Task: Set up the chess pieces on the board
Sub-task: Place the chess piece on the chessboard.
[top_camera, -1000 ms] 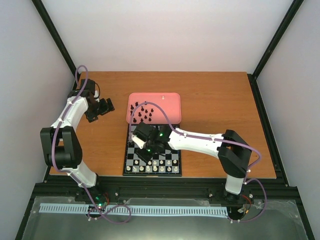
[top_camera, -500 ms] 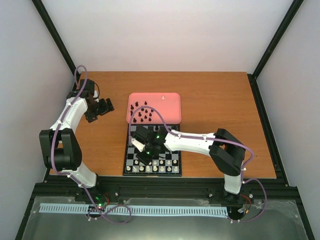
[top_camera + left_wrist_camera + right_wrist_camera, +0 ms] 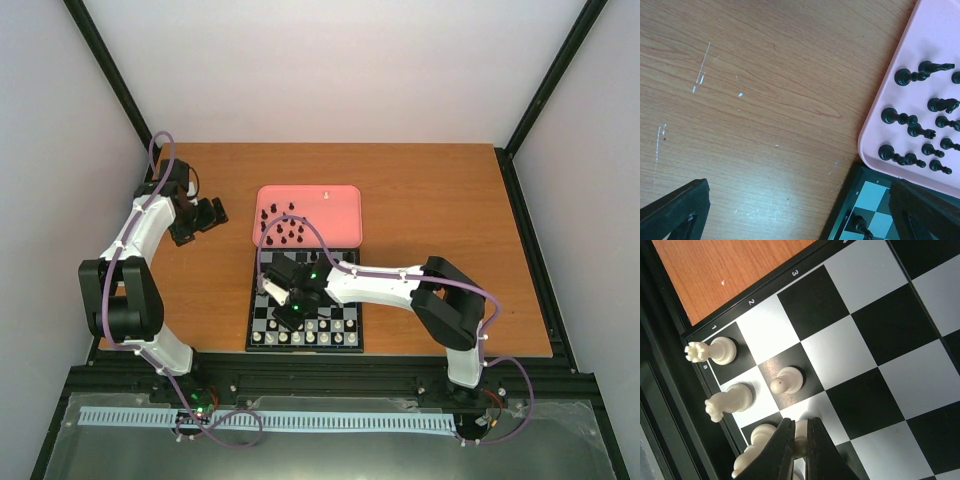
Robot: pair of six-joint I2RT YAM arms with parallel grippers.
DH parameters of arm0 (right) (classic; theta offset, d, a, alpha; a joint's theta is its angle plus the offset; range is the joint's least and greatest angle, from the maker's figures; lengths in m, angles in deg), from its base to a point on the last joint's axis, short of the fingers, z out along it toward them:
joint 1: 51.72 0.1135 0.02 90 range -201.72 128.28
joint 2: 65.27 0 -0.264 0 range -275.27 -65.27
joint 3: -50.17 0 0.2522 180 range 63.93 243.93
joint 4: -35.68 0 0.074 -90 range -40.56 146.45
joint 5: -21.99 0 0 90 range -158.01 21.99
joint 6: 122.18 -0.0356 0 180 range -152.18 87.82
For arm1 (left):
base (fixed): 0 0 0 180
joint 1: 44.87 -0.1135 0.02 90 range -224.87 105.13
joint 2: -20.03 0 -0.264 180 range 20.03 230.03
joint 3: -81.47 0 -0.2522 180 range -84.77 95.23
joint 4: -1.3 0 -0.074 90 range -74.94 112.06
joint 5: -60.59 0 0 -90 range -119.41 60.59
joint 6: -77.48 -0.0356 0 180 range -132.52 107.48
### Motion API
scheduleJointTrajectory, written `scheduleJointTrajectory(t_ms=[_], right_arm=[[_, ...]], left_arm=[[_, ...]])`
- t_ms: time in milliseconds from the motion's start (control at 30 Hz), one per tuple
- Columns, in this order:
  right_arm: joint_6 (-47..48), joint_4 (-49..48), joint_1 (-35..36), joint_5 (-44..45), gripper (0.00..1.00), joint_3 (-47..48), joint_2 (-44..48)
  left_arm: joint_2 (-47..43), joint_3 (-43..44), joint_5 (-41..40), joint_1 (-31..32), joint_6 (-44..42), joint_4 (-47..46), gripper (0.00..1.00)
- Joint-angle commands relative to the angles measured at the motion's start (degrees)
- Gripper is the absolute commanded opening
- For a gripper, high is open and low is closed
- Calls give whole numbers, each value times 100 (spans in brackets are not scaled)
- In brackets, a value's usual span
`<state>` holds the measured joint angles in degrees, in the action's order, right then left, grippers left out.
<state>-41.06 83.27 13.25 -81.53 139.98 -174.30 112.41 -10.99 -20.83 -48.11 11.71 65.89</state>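
While the right pincer (image 3: 800, 424) hangs low over the near left part of the board (image 3: 867, 347), its jaws are nearly together and they pinch a small white piece (image 3: 801, 432) between them. Beside it a rook (image 3: 710, 351) stands on the corner square, a knight (image 3: 727, 401) on the next one, and a pawn (image 3: 785, 380) in front of the knight, all upright. The left pincer (image 3: 799, 200) is wide and holds nothing; it hangs over the bare tabletop (image 3: 765, 100), left of the tray (image 3: 875, 117). Most black pieces (image 3: 912, 125) are on this pink tray, close together.

I judge that the pieces are very light and hard, probably plastic, with smooth round bodies, so they can slip or turn in the jaws and fall over at a small push. The best place to take one seems to be the narrow neck under the head, from above, so that the base meets the square flat. The neighbours stand close, so the jaws should open only a little at release.

On the board's border the numbers 1, 2, 3 and the letter a can be read. No brand name is visible.
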Motion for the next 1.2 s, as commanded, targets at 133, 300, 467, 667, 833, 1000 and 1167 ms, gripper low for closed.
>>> scheduleJointTrajectory(t_ms=[133,300,467,667,833,1000,1167], right_arm=[[72,-28,33,167,7,105,-225],[108,45,33,206,8,196,-315],[136,69,33,253,13,166,-220],[156,83,34,299,21,83,-48],[136,72,35,390,33,0,186],[139,178,33,559,42,85,355],[226,422,-9,812,44,450,484]], left_arm=[[-27,80,-5,25,12,-68,100],[-40,35,0,26,3,-84,100],[-68,31,-14,26,-6,-73,100],[-97,49,-40,26,-1,-53,100],[-103,58,-39,26,-6,-42,100],[-143,66,-40,26,-4,-31,100],[-172,74,-43,26,-13,-15,100]])
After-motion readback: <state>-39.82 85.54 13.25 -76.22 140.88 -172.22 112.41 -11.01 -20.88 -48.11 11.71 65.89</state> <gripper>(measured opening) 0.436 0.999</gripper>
